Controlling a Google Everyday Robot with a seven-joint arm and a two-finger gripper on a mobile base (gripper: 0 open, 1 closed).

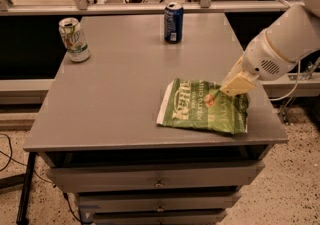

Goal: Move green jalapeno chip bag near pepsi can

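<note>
The green jalapeno chip bag (200,109) lies near the table's front right corner, with its white seam to the left. Its far right edge is raised off the surface. My gripper (231,89), with cream-coloured fingers, comes in from the right on the white arm (280,44) and is shut on that raised edge. The pepsi can (173,22), dark blue with a silver top, stands upright at the far middle of the table, well apart from the bag.
A white-and-green soda can (74,39) stands at the far left of the grey table (115,94). The table has drawers below its front edge. A rail and a glass partition run behind the table. Cables lie on the floor at the left.
</note>
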